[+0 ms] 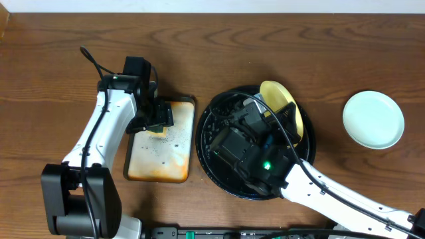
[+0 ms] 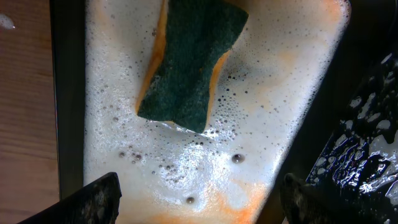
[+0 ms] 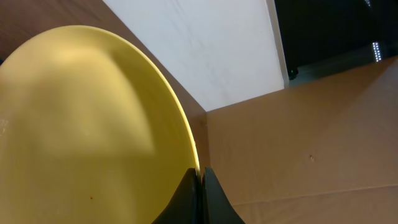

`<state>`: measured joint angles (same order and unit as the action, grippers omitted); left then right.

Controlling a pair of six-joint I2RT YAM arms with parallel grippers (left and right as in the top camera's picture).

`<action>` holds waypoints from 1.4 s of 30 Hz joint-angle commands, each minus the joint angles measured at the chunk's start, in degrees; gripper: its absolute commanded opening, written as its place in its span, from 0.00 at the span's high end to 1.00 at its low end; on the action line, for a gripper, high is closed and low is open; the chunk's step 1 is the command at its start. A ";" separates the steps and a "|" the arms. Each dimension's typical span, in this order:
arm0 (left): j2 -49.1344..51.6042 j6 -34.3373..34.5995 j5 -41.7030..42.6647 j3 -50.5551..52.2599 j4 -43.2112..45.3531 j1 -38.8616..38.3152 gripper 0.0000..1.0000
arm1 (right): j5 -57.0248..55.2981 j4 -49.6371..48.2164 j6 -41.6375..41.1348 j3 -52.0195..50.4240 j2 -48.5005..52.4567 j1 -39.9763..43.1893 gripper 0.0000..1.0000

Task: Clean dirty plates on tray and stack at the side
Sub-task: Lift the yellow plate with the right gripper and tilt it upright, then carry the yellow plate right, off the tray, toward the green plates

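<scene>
Overhead view is showing the L gripper (image 1: 157, 121) hanging over the far end of the small rectangular tray (image 1: 174, 166), which is sitting just left of the black tray (image 1: 206, 129). In the left wrist view its fingers (image 2: 99, 202) are standing wide apart w/ nothing between them, above soapy orange-tinted foam. The sponge (image 2: 189, 65), green scrub side up, is lying in the suds just beyond them, untouched.

Moving right, the yellow plate (image 1: 279, 99) is being held tilted up over the far-right part of the black tray. The R gripper (image 3: 200, 177) is pinching its rim, fingers shut tight on the edge w/ only the thin lip between them. A tiny speck is showing low on the plate face in the right wrist view. It is too small to say whether it is food.

Far right, one mint-green plate (image 1: 373, 119) is sitting flat on the table, well apart from the tray. Whether a second one is lying under it, can't tell.

Judging the step: the yellow plate is being held tilted over the black tray and the sponge isn't picked up yet. The next move is calling for the R gripper to swing right with the plate, then let it go. Until then the R gripper is needing a firm pinch, since the rim is probably wet and slippery.
</scene>
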<state>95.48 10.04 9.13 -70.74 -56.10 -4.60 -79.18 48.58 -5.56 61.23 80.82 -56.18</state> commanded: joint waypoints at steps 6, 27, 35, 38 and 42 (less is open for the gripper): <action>0.11 -0.59 0.52 0.17 -0.11 0.15 0.17 | -2.45 -0.20 0.07 0.50 -1.16 -0.57 0.99; 0.11 -0.59 0.52 0.17 -0.11 0.15 0.17 | 5.46 -0.39 -4.42 0.50 -1.16 0.42 0.99; 0.11 -0.59 0.52 0.17 -0.09 0.15 0.17 | 22.32 -0.55 -15.28 1.22 -3.56 11.54 0.99; 0.11 -0.59 0.52 0.20 -0.09 0.15 0.17 | 31.58 -1.62 -15.65 1.27 -6.14 18.23 0.99; 0.11 -0.59 0.52 0.17 -0.11 0.15 0.17 | 46.56 -0.55 -16.72 1.27 -9.94 34.99 0.99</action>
<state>95.48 10.04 9.13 -70.74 -56.10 -4.60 -46.63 47.42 -19.29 61.32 73.91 -32.12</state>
